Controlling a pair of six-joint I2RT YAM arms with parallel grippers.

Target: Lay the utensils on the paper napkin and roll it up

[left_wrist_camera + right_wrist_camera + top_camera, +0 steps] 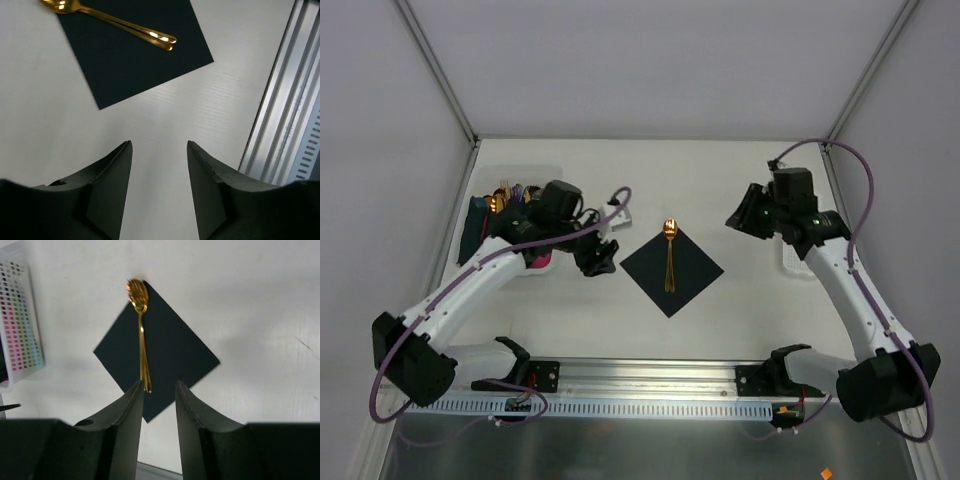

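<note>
1. Gold utensils [670, 256] lie along the napkin's [692, 268] diagonal at mid-bench [740, 320], heads just over the far corner.
2. Left claw [159, 145] is spread and empty, near the napkin's left corner. Right claw [159, 386] is spread and empty, hovering off to the right.
3. Placing looks done; I judge the roll is next.
4. I'd pinch only paper at the left corner, fold it over the handles and roll slowly, with the right claw steadying the far side.

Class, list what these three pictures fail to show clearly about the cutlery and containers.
Top view: gold utensils on the dark napkin too small to count.
Left wrist view: their heads cut by the top edge.
Top view: white bin contents partly hidden by left arm.
</note>
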